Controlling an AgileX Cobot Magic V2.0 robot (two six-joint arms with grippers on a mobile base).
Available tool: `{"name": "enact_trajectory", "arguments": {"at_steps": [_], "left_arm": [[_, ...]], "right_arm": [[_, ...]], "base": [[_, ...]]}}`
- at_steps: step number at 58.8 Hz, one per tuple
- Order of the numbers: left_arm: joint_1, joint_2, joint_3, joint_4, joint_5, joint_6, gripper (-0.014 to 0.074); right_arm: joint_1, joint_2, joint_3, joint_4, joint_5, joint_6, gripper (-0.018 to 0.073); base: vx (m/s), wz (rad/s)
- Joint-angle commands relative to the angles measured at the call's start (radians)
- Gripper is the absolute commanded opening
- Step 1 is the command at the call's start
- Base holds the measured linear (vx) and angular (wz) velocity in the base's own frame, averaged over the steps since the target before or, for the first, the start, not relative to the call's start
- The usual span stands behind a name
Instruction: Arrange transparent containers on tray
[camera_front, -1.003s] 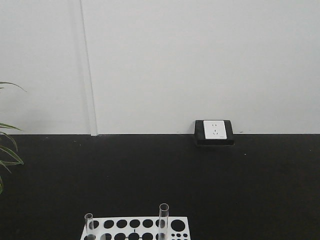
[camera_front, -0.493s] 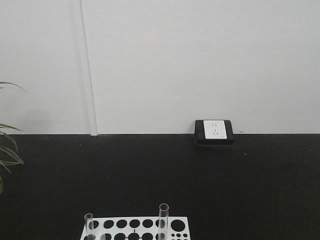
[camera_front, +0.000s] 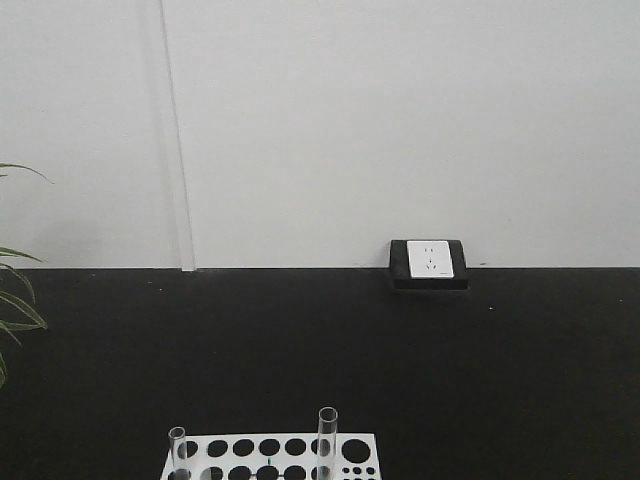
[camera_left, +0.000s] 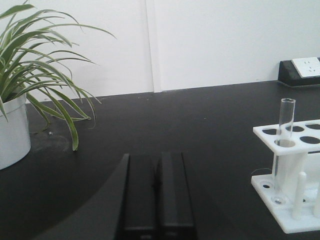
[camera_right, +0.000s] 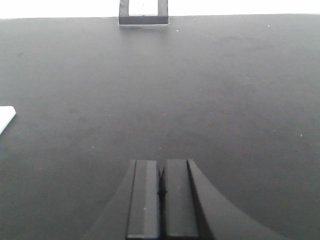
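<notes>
Nothing has shifted vs the earlier front views: two clear glass test tubes stand upright in the white plastic rack w/ round holes (camera_front: 270, 447) at the near edge of the black desk (camera_front: 400, 350), the thin tube (camera_front: 177, 450) at its left corner, the wider tube (camera_front: 327, 432) right of centre. L hand (camera_left: 156, 200) has its black fingers pressed together w/ nothing between, rack ahead-right, green-leaved plant (camera_left: 40, 75) in a white pot (camera_left: 12, 137) ahead-left. R hand (camera_right: 161, 200) is likewise pressed together & empty over the desk, w/ the white wall socket (camera_right: 143, 7) far ahead.
</notes>
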Motion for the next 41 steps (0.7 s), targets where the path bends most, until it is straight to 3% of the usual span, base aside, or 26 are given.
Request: {"name": "enact_trajectory", "arguments": {"at_steps": [1, 16, 32, 41], "left_arm": [[-0.002, -0.023, 0.033, -0.009, -0.091, -0.008, -0.0007], [-0.002, -0.023, 0.031, -0.009, -0.169, -0.008, -0.0007], [-0.002, -0.023, 0.031, -0.009, -0.278, -0.02, -0.0007], [-0.002, -0.022, -0.017, -0.009, -0.329, -0.019, -0.0007]], "right_arm": [[-0.003, -0.004, 0.009, -0.089, -0.091, -0.019, -0.0011], [-0.003, -0.004, 0.009, 0.058, -0.245, 0.1, -0.0011], [-0.003, -0.004, 0.009, 0.017, -0.371, 0.099, -0.0011], [-0.003, -0.004, -0.031, 0.015, -0.547, 0.096, -0.0011]], "base": [[0.0, 0.0], [0.0, 0.0], [0.0, 0.0], [0.0, 0.0]]}}
